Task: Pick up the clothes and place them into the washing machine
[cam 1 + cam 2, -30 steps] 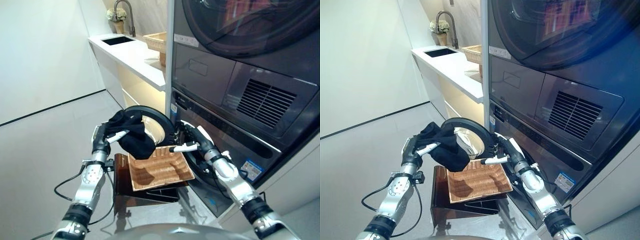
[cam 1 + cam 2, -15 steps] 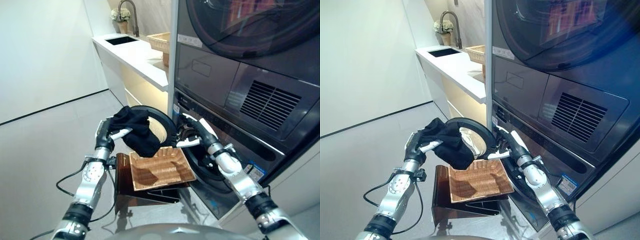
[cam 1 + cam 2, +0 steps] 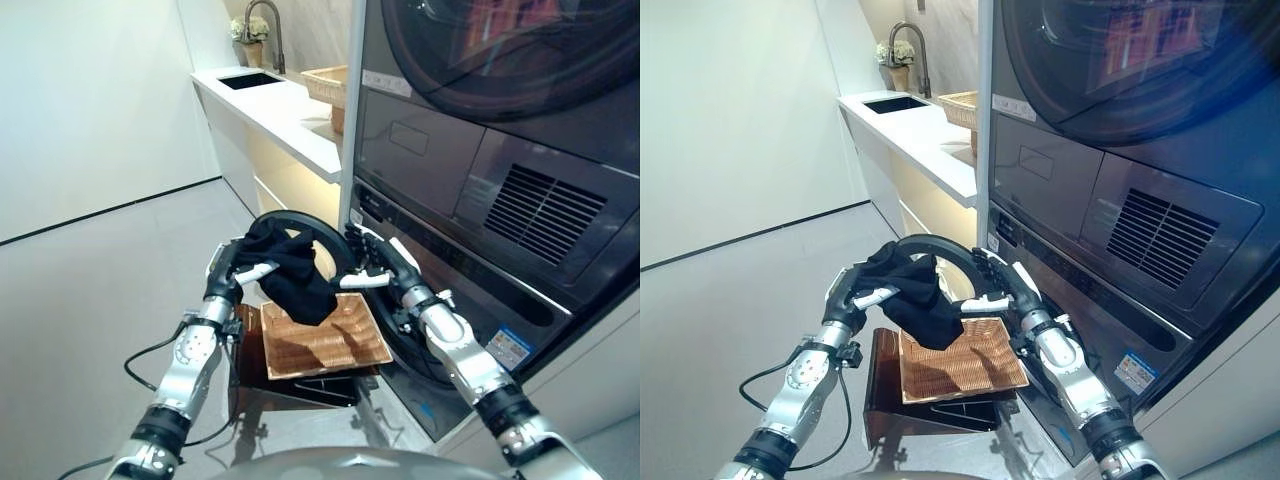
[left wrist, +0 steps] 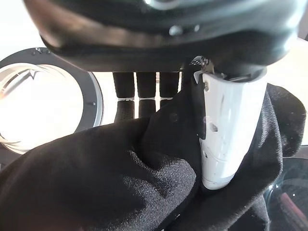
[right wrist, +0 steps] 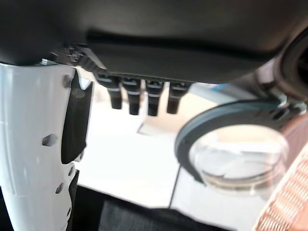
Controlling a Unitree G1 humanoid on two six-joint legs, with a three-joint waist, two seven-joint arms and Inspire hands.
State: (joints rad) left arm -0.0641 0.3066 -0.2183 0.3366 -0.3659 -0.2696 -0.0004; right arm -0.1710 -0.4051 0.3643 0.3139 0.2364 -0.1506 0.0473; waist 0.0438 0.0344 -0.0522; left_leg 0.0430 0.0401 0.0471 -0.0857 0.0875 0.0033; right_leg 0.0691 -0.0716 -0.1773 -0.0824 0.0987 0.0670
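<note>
Carrying the black garment rightward, the left hand pinches it above the wicker tray, nearer the open washer door than a second ago. Right hand, fingers loose and empty, closes in beside it; taking over the garment comes next.

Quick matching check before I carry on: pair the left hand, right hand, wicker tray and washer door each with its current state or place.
1. left hand
2. right hand
3. wicker tray
4. washer door

a. swung open
b. open, holding nothing
c. below the cloth, on a dark stand
d. shut on the black cloth

Pairs: 1-d, 2-b, 3-c, 4-a
</note>
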